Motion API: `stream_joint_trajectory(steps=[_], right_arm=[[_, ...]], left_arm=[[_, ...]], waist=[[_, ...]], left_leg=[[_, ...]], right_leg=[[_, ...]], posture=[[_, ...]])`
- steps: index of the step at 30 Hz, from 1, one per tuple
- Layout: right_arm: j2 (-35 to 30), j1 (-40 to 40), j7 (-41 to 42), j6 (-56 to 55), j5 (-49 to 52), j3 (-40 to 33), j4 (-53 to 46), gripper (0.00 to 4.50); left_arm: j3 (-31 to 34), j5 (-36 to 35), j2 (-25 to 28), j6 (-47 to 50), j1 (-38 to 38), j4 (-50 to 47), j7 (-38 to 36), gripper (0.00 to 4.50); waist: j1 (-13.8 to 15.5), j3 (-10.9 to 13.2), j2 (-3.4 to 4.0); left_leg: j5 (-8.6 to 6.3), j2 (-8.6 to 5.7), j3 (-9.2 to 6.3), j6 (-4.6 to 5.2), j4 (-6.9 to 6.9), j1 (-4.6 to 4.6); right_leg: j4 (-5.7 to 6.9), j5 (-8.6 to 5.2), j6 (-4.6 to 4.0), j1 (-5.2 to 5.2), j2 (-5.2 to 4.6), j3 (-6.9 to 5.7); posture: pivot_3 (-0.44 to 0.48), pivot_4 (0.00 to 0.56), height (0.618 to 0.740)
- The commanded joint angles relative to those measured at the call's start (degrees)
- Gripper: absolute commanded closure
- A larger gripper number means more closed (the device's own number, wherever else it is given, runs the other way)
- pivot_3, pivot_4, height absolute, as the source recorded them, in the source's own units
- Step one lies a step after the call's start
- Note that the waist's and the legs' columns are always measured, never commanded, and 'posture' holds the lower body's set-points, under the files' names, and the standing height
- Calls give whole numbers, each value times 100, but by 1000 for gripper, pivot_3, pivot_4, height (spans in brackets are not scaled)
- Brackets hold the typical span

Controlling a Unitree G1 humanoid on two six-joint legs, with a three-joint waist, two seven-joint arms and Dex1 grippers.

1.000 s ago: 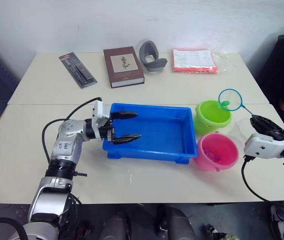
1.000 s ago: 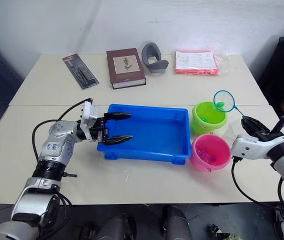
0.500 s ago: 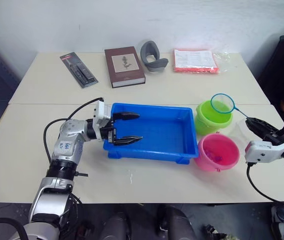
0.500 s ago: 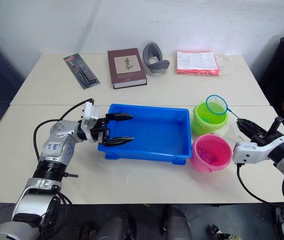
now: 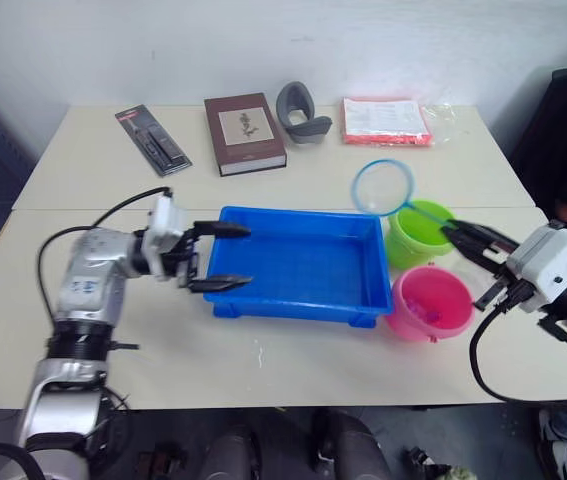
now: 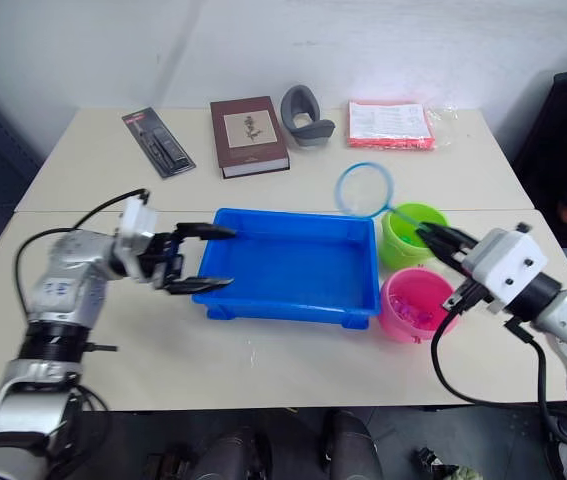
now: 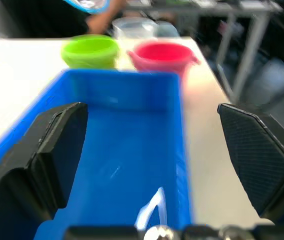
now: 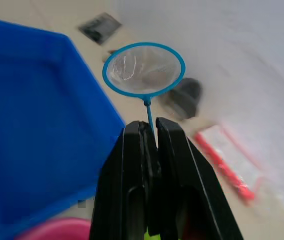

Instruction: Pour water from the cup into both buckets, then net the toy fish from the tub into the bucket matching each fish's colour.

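At our nine o'clock, our left gripper [image 5: 217, 257] has pulled back slightly, fingers still spread wide over the near-left end of the blue tub [image 5: 303, 268]. At three o'clock our right gripper [image 5: 465, 236] has swung inward and stays pinched on the net [image 5: 383, 187], whose hoop has moved from above the green bucket [image 5: 415, 235] to the tub's far-right corner. The pink bucket [image 5: 431, 303] sits nearer us, touching the tub.

Blue tub [image 5: 303, 265] lies beside green bucket [image 5: 415, 236] and pink bucket [image 5: 431, 302].
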Motion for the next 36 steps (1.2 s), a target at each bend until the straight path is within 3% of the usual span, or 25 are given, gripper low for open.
stream_joint_trajectory(steps=[1,5,10,17,23,28,33,36], right_arm=[[-264,138,748,1074,1275,607,-1049,4500],[207,-232,751,1553,774,1858,-1140,4500],[824,-669,970,1175,-976,3328,-28,4500],[2054,-1131,1286,281,-1578,3809,1536,4500],[2384,-1147,1559,231,-1524,3693,2047,4500],[2388,-1056,1658,89,-1503,3550,1819,2530],[1652,-515,1727,653,-913,2818,404,30],[897,512,1655,1173,-33,1490,-926,30]], left_arm=[[329,-351,715,369,522,-609,-525,27],[205,-625,1693,-33,1693,-1074,-649,27],[67,-381,2077,-754,2440,-867,-649,27],[69,-430,2116,-687,2636,-941,-499,27],[88,-452,2092,-506,2684,-1064,-409,27],[119,-386,2040,-597,2535,-920,-397,0],[326,-369,2089,-695,2623,-722,-415,0],[700,-249,2154,-1258,3076,-564,-448,0]], waist=[[-20,1,1],[-62,-4,-17],[11,-8,-23],[-18,-11,-29],[-77,-11,-28],[-91,-10,-27],[-72,-7,-22],[-59,-4,-12]], left_leg=[[0,1,-4,0,-1,0],[-1,-4,-19,2,4,-1],[-3,-19,-24,6,5,-4],[-3,-10,-6,5,-1,1],[-3,-11,1,5,-2,-2],[-3,-4,0,3,-5,1],[-4,-7,0,3,-4,-1],[-5,-10,-3,4,-10,-3]], right_leg=[[1,-1,-2,0,-2,2],[1,-2,-6,5,-23,24],[-10,-8,-16,2,-45,18],[13,-9,-19,-4,-23,-15],[8,-7,-15,-3,-20,-13],[10,-8,-16,-4,-14,-13],[8,-7,-15,-4,-18,-11],[4,-7,-15,-5,-32,-7]], posture=[[0,150,740],[0,150,740],[0,150,740],[0,150,740],[0,150,740],[0,150,740],[0,150,740],[0,150,740]])
